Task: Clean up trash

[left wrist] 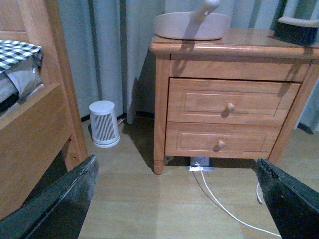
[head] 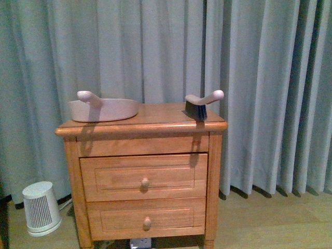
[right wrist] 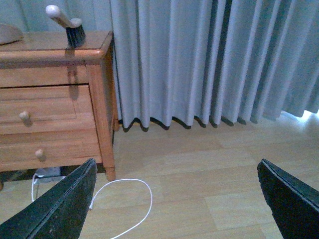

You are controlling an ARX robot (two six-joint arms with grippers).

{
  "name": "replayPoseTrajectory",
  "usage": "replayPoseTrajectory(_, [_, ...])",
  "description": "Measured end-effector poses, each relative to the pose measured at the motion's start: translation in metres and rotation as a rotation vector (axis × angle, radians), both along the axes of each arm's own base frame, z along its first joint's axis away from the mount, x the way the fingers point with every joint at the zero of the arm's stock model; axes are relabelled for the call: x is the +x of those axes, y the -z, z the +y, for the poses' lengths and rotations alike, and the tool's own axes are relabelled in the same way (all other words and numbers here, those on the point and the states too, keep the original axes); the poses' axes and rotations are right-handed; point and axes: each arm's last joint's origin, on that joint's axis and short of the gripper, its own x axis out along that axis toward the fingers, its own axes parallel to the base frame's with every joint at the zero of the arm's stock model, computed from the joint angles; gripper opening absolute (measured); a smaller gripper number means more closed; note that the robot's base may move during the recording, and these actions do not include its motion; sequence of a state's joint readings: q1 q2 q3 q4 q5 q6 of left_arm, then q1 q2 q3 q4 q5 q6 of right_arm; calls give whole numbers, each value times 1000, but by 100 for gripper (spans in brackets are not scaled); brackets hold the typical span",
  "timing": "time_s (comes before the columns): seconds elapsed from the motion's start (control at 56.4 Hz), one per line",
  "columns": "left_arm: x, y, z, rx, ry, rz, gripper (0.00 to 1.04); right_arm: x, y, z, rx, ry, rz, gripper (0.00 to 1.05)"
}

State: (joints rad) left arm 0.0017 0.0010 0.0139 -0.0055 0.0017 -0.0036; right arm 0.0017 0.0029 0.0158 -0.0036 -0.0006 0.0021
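No crumpled white wad of trash shows in any view. A beige dustpan [head: 104, 109] lies on the left of the wooden nightstand's top [head: 161, 118]; it also shows in the left wrist view [left wrist: 189, 24]. A hand brush [head: 202, 104] with dark bristles and a pale handle stands on the top's right side; it also shows in the right wrist view [right wrist: 70, 25]. Neither arm shows in the front view. My left gripper [left wrist: 177, 199] is open and empty, well above the floor in front of the nightstand. My right gripper [right wrist: 177, 199] is open and empty over the floor to the nightstand's right.
The nightstand has two drawers [head: 144, 177] with round knobs. A small white appliance [head: 41, 207] stands on the floor to its left. A white cable [left wrist: 219, 199] runs from a power strip under it; a cable loop [right wrist: 134, 199] lies by its right leg. Grey curtains [head: 259, 78] hang behind. Wooden bed frame [left wrist: 35, 124].
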Motion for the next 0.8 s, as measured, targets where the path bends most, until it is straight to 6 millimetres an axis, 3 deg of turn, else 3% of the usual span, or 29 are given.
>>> replayPoseTrajectory(0.797, [0, 0, 0, 0, -2, 0, 97, 0, 0, 0, 0, 0, 0, 97])
